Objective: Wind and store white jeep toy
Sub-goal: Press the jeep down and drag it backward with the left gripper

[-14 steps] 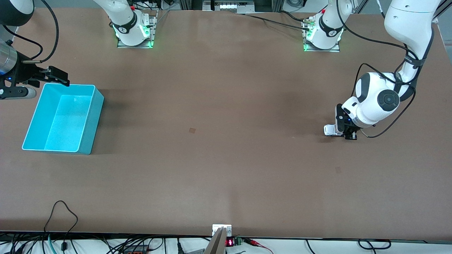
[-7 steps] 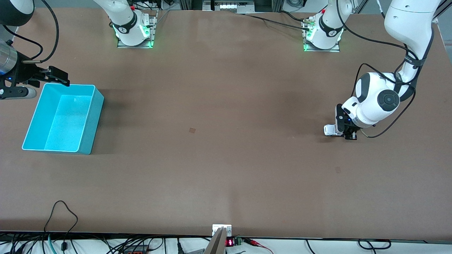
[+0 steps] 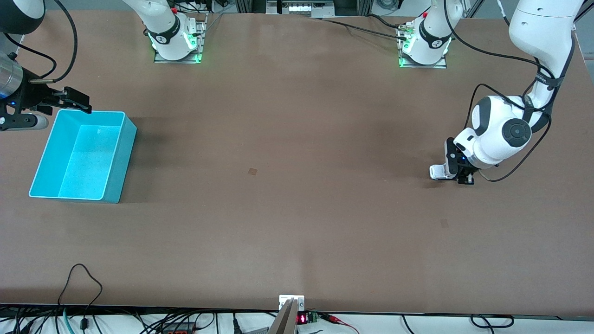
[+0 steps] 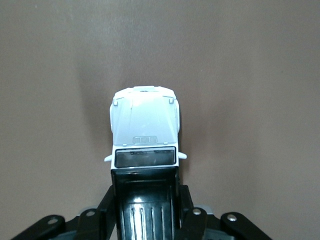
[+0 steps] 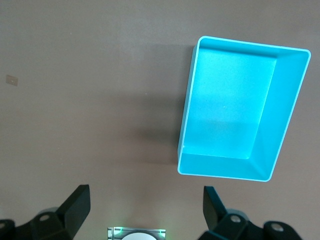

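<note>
Left claw (image 3: 452, 175) gripping white jeep toy (image 3: 436, 171) by rear half, low at table (image 3: 297, 222) surface near edge at left arm's end. In left wrist view, fingers (image 4: 107, 205) pressing both flanks of black roof. Jeep's long axis lying flat, roughly parallel to table's long edges, hood pointing toward right arm's end. Right claw (image 3: 69, 99) spread wide, holding nothing, waiting over corner of turquoise bin (image 3: 44, 160) near table's edge at right arm's end.

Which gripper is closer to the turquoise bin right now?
Right. The right gripper waits open, up by the turquoise bin. The left gripper is at the table's other end, shut on the white jeep toy.
</note>
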`<move>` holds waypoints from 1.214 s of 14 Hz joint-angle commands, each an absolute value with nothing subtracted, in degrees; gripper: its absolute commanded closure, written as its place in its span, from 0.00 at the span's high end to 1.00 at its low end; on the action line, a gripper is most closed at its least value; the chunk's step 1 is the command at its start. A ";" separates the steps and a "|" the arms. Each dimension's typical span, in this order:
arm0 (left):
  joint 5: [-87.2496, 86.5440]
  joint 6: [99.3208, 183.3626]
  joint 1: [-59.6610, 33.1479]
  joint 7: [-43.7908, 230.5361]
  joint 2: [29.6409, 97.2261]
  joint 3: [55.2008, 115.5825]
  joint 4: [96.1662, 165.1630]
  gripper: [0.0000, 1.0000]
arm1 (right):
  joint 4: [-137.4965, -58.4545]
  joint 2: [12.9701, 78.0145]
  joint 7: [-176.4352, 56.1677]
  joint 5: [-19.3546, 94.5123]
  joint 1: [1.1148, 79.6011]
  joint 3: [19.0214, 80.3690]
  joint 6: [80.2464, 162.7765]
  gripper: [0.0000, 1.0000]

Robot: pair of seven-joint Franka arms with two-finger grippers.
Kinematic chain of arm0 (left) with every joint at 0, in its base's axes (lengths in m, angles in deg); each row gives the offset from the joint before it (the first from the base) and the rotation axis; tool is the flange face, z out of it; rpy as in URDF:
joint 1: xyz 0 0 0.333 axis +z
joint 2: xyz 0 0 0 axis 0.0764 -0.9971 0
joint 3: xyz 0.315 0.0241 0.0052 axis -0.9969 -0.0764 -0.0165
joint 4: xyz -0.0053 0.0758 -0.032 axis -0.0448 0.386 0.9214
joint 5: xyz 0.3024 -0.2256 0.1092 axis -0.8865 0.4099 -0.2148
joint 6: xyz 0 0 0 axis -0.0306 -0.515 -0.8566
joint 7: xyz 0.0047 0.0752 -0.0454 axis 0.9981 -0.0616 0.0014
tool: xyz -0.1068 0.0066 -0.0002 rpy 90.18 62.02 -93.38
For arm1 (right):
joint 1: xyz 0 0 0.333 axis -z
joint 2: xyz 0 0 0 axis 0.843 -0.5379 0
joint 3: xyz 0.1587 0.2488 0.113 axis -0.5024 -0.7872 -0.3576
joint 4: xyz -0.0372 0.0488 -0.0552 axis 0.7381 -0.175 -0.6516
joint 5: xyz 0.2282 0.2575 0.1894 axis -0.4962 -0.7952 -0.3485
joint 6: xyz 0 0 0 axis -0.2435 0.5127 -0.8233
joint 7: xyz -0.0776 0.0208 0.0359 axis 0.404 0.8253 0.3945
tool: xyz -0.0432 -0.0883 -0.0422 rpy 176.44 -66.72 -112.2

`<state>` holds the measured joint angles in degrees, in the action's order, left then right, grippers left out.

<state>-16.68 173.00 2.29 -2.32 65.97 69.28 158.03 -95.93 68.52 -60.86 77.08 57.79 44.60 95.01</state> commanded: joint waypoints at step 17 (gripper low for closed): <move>-18.05 173.50 10.82 -9.05 58.64 69.88 152.68 0.23 | -95.72 68.78 -61.21 77.24 57.54 44.51 95.36 1.00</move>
<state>-16.68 171.91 9.20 -8.17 64.32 69.36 155.24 -95.93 68.53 -60.86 77.08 57.79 44.56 95.26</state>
